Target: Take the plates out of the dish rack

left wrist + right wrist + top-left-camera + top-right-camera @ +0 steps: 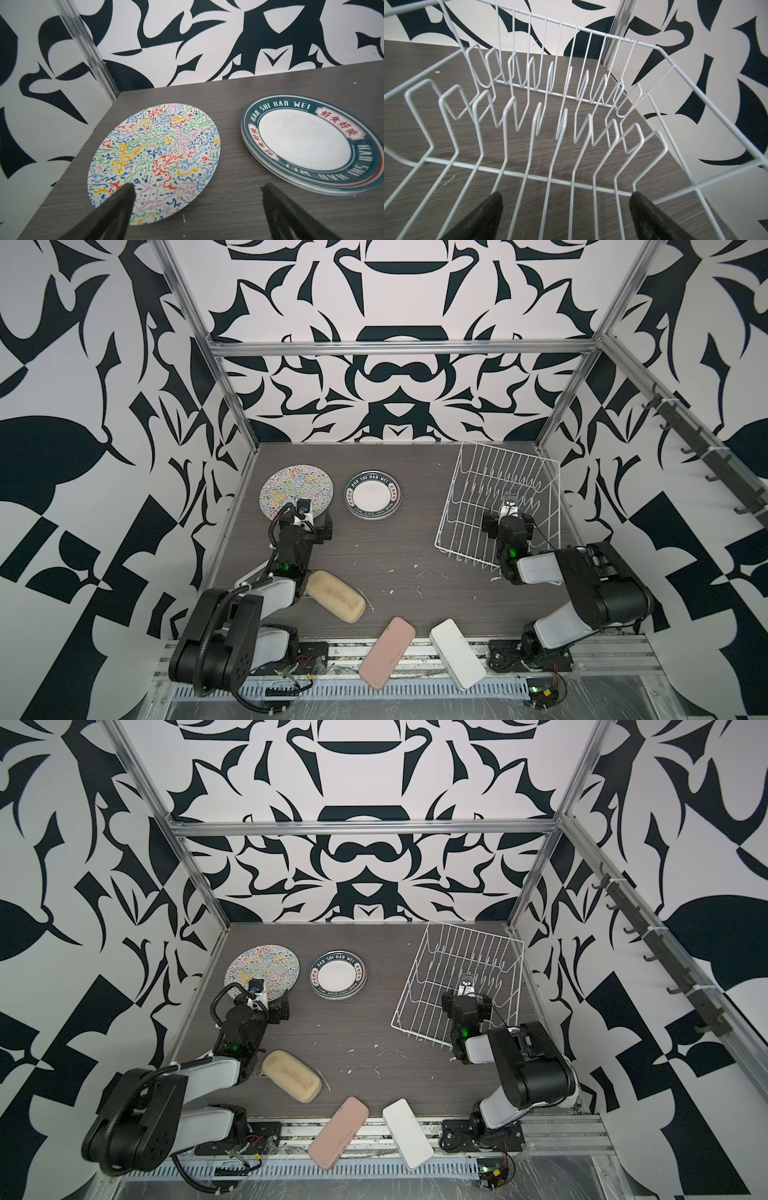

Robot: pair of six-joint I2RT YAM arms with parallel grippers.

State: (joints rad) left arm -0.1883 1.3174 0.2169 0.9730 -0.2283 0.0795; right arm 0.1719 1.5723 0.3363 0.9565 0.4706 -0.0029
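Observation:
The white wire dish rack (509,453) (476,932) stands at the back right, and nothing rests between its prongs. My right gripper (566,197) (510,517) is open low inside the dish rack (529,176), its fingers spread over the floor wires. At the back left a plate with multicolour squiggles (297,489) (155,158) lies flat. Beside it is a stack of plates (373,495) (307,143) with a dark lettered rim on top. My left gripper (197,187) (309,517) hovers open over the squiggle plate's near edge, holding nothing.
A beige pad (336,596) lies by the left arm. A pink pad (387,652) and a white pad (457,653) overhang the table's front edge. Patterned walls with metal posts close in the back and both sides; the rack sits close to the right wall.

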